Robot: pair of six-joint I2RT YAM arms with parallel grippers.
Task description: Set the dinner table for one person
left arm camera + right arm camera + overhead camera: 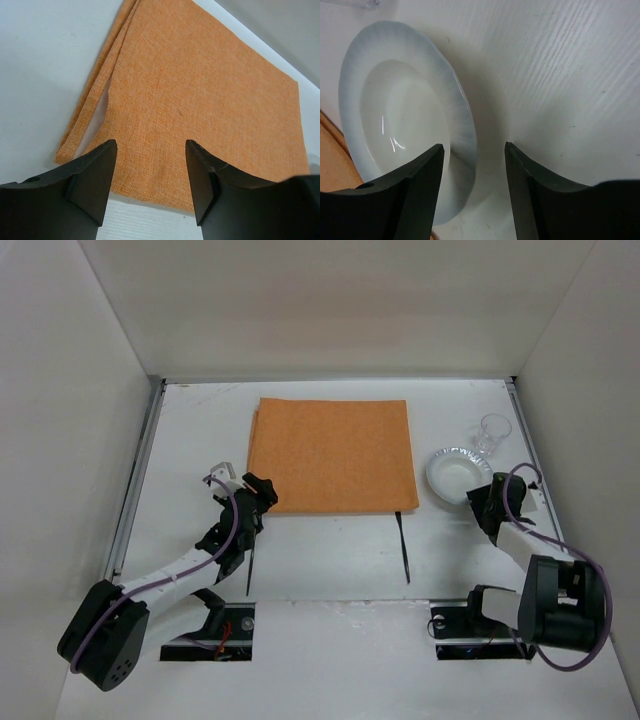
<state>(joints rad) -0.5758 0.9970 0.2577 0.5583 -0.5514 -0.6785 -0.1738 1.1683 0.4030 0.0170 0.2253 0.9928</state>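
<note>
The dinner table (330,550) is matt white, and seen from near it shows fine ribbed lines, like a grain. The rails (140,470) at its left and right edges look like thin metal. The mat (333,453) is orange cloth, coarsely woven and matt. The plate (460,120) is glossy white and smooth, like ceramic. The glass (492,433) is clear. The fingers (92,182) of the left gripper (150,167) and the right gripper (472,170) are black, smooth and dull, like plastic.

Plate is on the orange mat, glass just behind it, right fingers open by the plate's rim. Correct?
No: the plate sits on the table right of the orange mat, not on it, as the top view shows. Glass behind it and right fingers open by its rim are correct.
</note>
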